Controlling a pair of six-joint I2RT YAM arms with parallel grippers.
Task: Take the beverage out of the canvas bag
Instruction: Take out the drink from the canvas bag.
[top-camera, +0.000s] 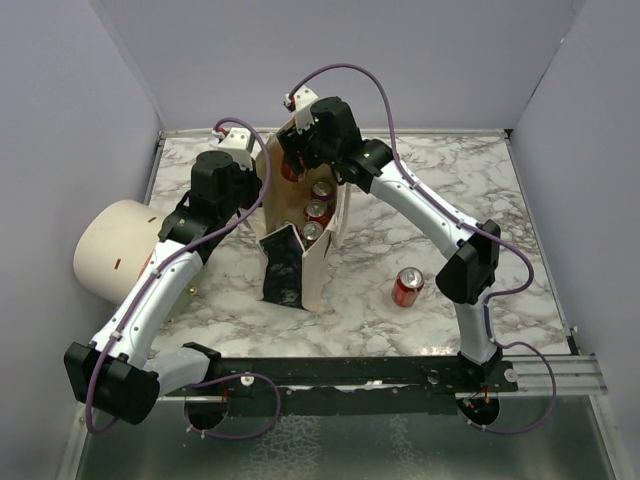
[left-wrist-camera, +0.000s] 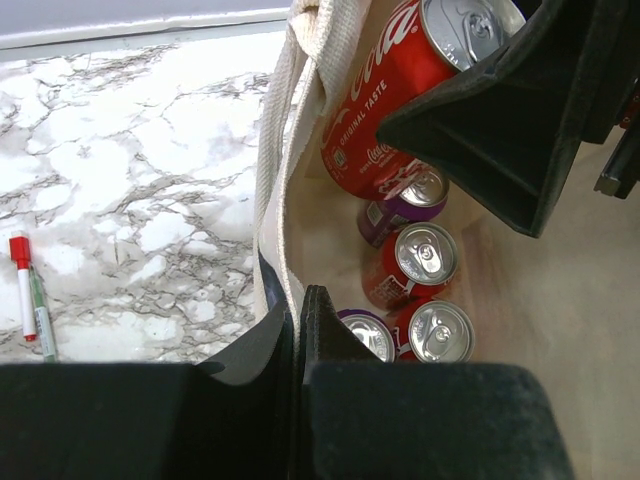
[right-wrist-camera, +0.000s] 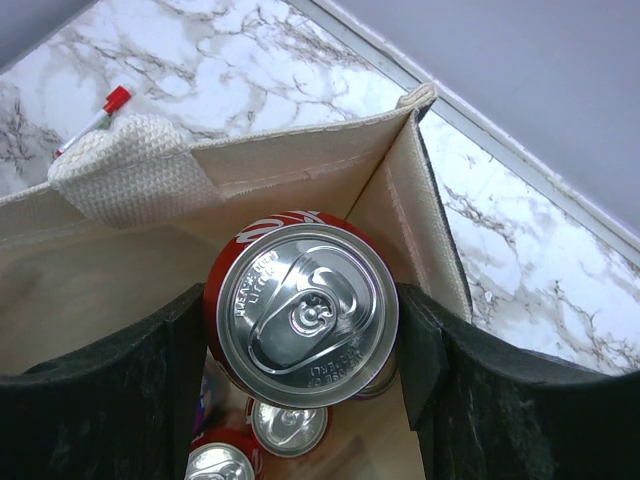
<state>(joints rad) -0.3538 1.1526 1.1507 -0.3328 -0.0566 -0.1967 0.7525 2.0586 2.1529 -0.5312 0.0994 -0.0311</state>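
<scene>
Canvas bag (top-camera: 318, 280) mid-frame w/ left gripper (left-wrist-camera: 298, 322) pinched shut on rim. Right gripper (right-wrist-camera: 305, 345) clamps red can (right-wrist-camera: 308, 315) at the mouth, tight to corner seam; can body hidden, lower cans (left-wrist-camera: 425, 255) partly cut off.

The bag (right-wrist-camera: 300, 160) is cream canvas, matt, with a fine plain weave. Its handle (right-wrist-camera: 130, 170) is thicker webbing, coarse and nubbly. The can (right-wrist-camera: 305, 305) between the pads (right-wrist-camera: 430, 350) of my right hand (right-wrist-camera: 305, 340) is metal, with bare brushed aluminium on the lid and glossy red lacquer down the side. My pads look like matt black plastic, faintly grainy. The worktop (left-wrist-camera: 130, 150) is marble-patterned, smooth with a low sheen. The marker (left-wrist-camera: 22, 290) on it is smooth plastic.
</scene>
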